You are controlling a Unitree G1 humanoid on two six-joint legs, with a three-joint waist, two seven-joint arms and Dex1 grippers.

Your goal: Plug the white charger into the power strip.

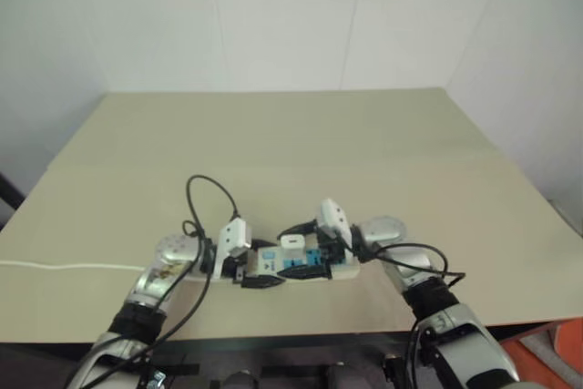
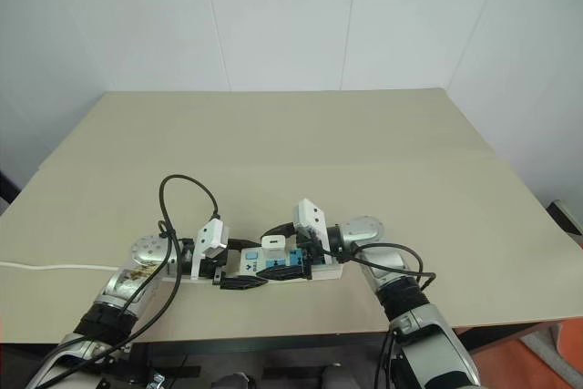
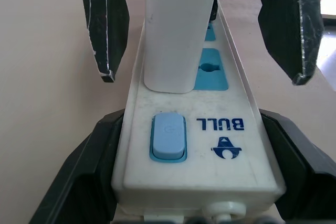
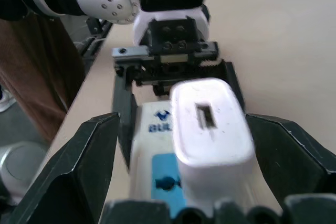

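Left gripper (image 2: pixel 239 272): clenched on the switch end of the power strip (image 3: pixel 194 129), one black finger on each long side, pinning it to the table (image 2: pixel 364 152).
Power strip: lies flat near the table's front edge, long axis running left to right between the two arms; its thin cord (image 2: pixel 36 267) trails off leftward.
White charger (image 2: pixel 272 243): stands upright in the socket panel next to the blue switch (image 3: pixel 168 136), base flush to the strip's face in the left wrist view; judged fully seated.
Right gripper (image 2: pixel 284 245): released, fingers spread wide with a visible gap on either side of the charger, touching neither face in the right wrist view.
Governing relation: the charger sits between the right gripper's open fingers, directly ahead of that pincer along the strip's axis; the right arm is the nearer one.
Judgement: the insertion looks complete. A straight retreat to the right, along the strip, should clear the charger without knocking it.
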